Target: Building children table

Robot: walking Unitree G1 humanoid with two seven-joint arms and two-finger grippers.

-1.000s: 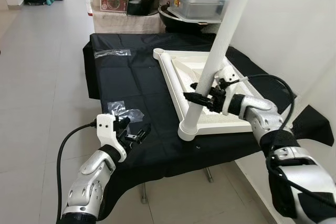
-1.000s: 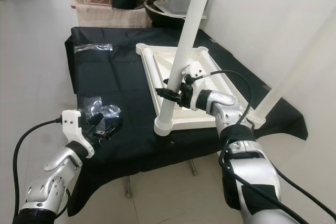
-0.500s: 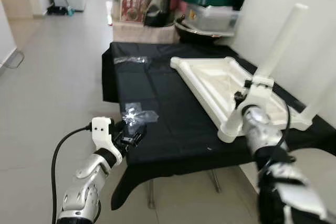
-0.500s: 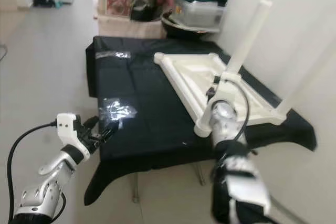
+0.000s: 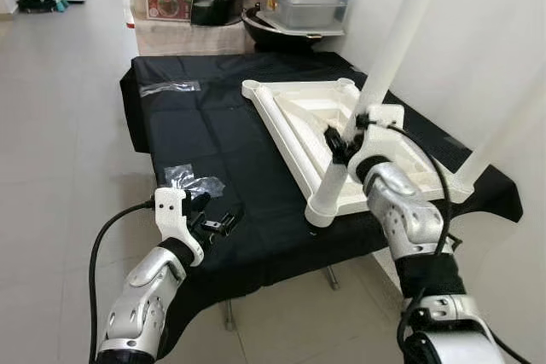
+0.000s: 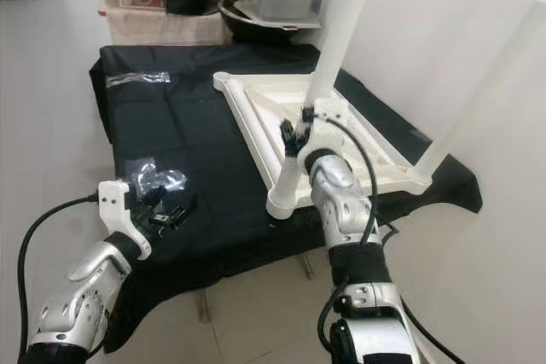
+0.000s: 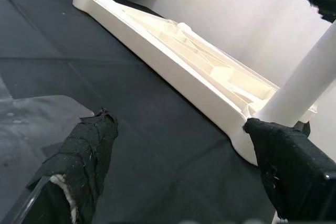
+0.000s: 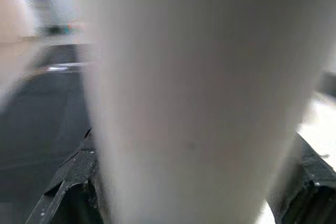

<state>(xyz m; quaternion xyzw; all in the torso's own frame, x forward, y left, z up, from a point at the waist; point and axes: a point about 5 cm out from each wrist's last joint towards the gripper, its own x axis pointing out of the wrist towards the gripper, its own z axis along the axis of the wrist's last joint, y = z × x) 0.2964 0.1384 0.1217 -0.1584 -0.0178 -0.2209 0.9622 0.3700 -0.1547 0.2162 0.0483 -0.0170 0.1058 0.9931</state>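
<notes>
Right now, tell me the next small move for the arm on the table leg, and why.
Probably keep the right pincer clamped and turn the white leg further into its corner socket. The leg stands at the near corner of the upturned white tabletop, leaning instead of standing square, so it looks not fully seated. The left pincer hovers open over the black cloth, free to steady the top.

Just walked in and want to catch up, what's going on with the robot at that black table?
The robot is assembling a white children's table top, lying upside down on the black cloth. Its right gripper is closed around a white leg standing at the near corner. The left gripper hovers open at the cloth's near edge, by a clear plastic bag.
</notes>
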